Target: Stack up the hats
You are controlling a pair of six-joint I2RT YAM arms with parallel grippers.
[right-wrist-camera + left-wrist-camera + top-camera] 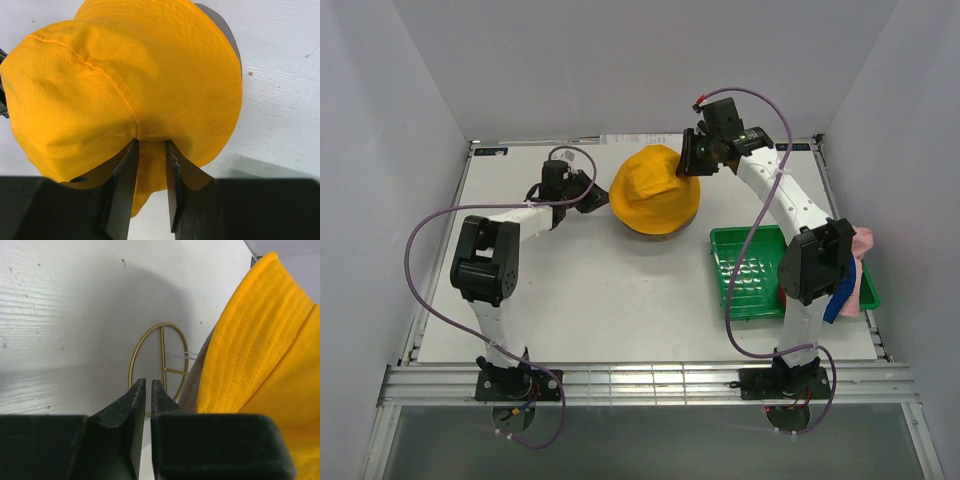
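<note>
A yellow hat (pixel 655 188) tops a stack in the middle of the table, with a darker brim (pixel 656 233) showing under it. My right gripper (pixel 692 160) is at its far right side; in the right wrist view the jaws (pixel 150 142) hold a fold of the yellow hat's (pixel 125 75) brim between them. My left gripper (pixel 590 195) sits just left of the stack, jaws (pixel 148 382) all but touching with nothing between. The yellow hat (pixel 260 340) fills the right of that view, over a grey brim edge (pixel 197 375). A pink hat (pixel 863 248) and a blue one (pixel 835 300) lie at the far right, partly hidden by my right arm.
A gold wire stand's ring (pixel 160 360) lies on the table under the stack. A green tray (pixel 760 272) sits right of centre, beside my right arm. White walls close off the table on three sides.
</note>
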